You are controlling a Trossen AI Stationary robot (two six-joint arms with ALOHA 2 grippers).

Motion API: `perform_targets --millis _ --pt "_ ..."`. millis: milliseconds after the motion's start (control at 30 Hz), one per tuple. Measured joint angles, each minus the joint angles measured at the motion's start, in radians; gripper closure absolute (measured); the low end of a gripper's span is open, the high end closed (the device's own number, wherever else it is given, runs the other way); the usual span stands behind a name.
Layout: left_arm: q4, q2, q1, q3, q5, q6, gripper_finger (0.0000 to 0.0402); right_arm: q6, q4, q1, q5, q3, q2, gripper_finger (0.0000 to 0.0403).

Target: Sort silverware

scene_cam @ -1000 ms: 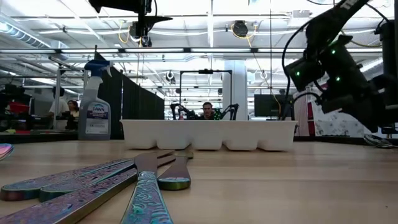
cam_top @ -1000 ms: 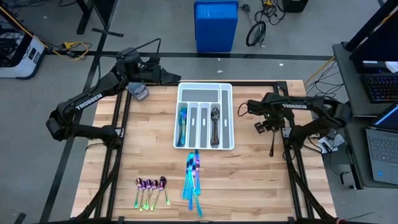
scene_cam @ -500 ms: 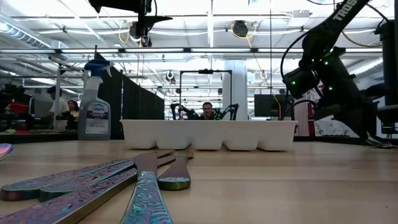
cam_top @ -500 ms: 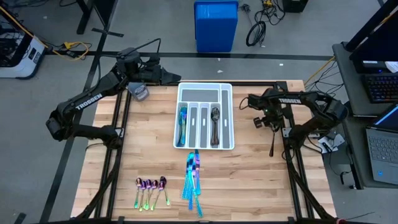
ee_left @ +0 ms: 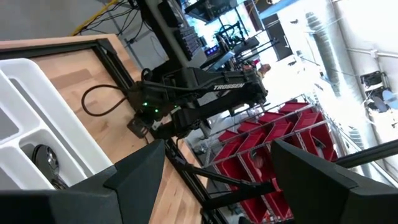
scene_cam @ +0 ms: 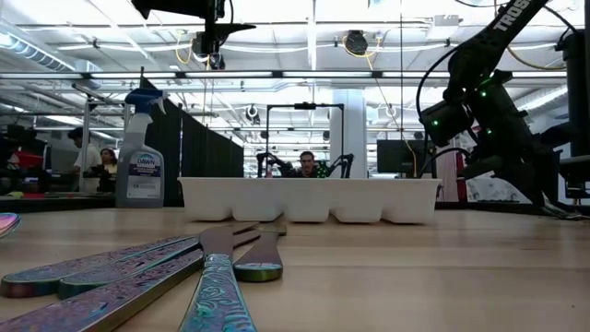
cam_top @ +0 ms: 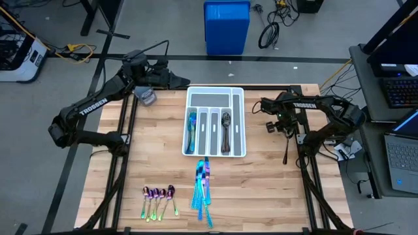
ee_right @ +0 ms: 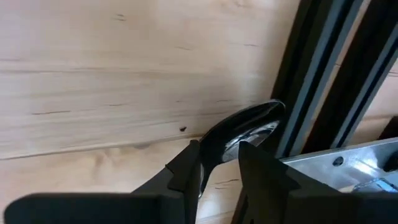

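Note:
A white compartmented tray [cam_top: 240,104] sits at the table's far middle, with blue-teal forks [cam_top: 192,129] in its left slot and a dark spoon [cam_top: 225,127] in a right slot. Iridescent blue knives [cam_top: 202,186] and small rainbow-purple spoons [cam_top: 159,196] lie near the near edge. My right gripper [cam_top: 270,125] hovers right of the tray by the table's right rail, closing on a dark gunmetal spoon [ee_right: 249,127]. My left gripper [cam_top: 177,79] waits open above the tray's far-left corner. My right gripper has the dark gunmetal spoon between its two fingers [ee_right: 189,171], not yet pinched. The bowl [ee_right: 252,123] sticks out past the fingertips; the fingers hide the handle. In the low view the gripper [scene_cam: 543,190] hangs low over the table, so the spoon is not lifted clear.
A black frame rail [ee_right: 323,81] runs along the table's right edge just beside the dark spoon. A spray bottle [scene_cam: 140,171] stands at the far-left corner under the left arm. A blue bin [cam_top: 226,26] stands on the floor beyond the table. Bare wood lies between tray and right rail.
My right gripper has moved toward the table's far edge, closing on the dark spoon, and is still moving.

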Motion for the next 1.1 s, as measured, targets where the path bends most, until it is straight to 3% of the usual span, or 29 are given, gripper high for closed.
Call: perform_targets --millis 167,333,667,1100 --pt "0.0 0.0 0.0 0.0 0.005 0.001 0.0123 0.024 0.064 0.001 -0.085 0.0 0.0 0.0348" --pt "0.0 0.0 0.0 0.0 0.005 0.001 0.0123 0.069 0.072 0.02 -0.08 0.018 -0.004 0.0397" --pt "0.0 0.0 0.0 0.0 0.027 -0.001 0.0123 0.202 -0.095 0.02 0.082 0.059 -0.008 0.0402" --pt "0.001 0.0 0.0 0.0 0.077 0.0 0.0123 0.333 -0.04 0.001 0.025 -0.034 -0.007 0.0403"
